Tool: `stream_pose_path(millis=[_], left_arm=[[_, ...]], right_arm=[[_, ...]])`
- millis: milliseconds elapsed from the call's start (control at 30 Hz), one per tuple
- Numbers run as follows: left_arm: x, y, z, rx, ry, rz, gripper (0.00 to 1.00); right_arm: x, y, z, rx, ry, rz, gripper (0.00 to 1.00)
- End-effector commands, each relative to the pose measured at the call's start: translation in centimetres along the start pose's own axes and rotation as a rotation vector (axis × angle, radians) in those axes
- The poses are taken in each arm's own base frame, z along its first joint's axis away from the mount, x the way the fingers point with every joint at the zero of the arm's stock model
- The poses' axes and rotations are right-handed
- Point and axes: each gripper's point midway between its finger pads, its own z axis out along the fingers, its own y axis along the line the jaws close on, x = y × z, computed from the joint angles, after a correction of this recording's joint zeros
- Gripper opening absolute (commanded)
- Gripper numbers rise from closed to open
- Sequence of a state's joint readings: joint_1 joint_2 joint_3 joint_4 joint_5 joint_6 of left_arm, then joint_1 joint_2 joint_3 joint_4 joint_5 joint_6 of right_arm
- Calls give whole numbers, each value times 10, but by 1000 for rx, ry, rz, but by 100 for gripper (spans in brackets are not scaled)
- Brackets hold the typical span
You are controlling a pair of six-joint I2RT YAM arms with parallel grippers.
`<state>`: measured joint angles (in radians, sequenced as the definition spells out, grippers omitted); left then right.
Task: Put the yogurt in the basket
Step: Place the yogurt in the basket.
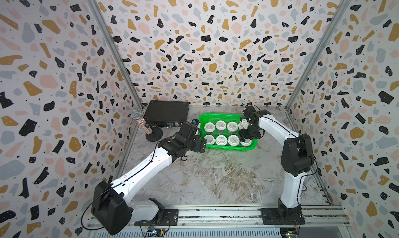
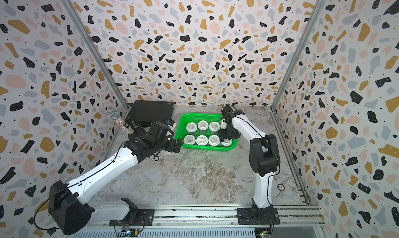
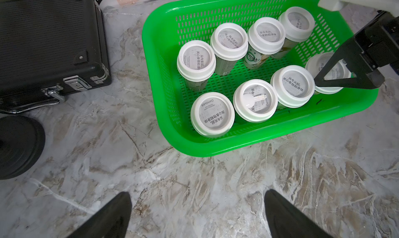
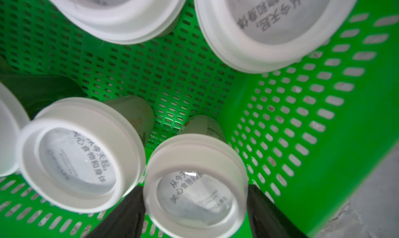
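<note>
terrazzo-patterned walls [image 1: 194, 42] in pink, ochre, grey and black enclose the cell on three sides; below them lies the grey marble-patterned tabletop [image 1: 216, 178]; two white-and-black robot arms reach in from the front rail, the left arm [image 1: 140, 172] stretched low towards the middle, the right arm [image 1: 295, 157] bent over from its own side; a flat black ribbed case with metal latches [image 1: 166, 112] sits at the back by the left wall; just beside it stands the bright green rectangular plastic basket with perforated walls [image 1: 228, 148], shown close up in the left wrist view [image 3: 159, 79]; a glittery silver microphone [image 1: 141, 122] leans in a round black stand [image 1: 154, 135] in front of the case; all eight small white-lidded yogurt cups [image 1: 220, 125] are inside the basket, lids up, in two rows of four [image 3: 254, 100]; the left gripper [image 1: 201, 145] hovers over bare tabletop just outside the basket's near left corner, its black fingers spread wide with nothing between them [image 3: 197, 206]; the right gripper [image 1: 246, 135] is down in the basket's right end, its two jaws pressed against opposite sides of the lid [image 4: 194, 204] of the corner cup [image 3: 312, 68] in the near row; whether that cup rests on the basket floor cannot be told.
</note>
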<state>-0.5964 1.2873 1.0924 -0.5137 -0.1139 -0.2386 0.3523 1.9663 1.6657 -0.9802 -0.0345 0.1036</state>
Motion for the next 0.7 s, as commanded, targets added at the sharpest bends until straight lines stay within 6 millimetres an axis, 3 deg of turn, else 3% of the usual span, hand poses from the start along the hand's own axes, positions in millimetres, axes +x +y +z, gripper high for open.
stream_pose_path(millis=[0, 333, 667], left_arm=[[-8, 0, 0, 4, -31, 5, 99], [-8, 1, 0, 4, -29, 4, 99], [-8, -1, 0, 10, -30, 6, 99]], right_arm=[[-2, 0, -11, 12, -8, -5, 76], [-2, 1, -9, 13, -6, -7, 81], [-12, 3, -40, -1, -96, -6, 88]])
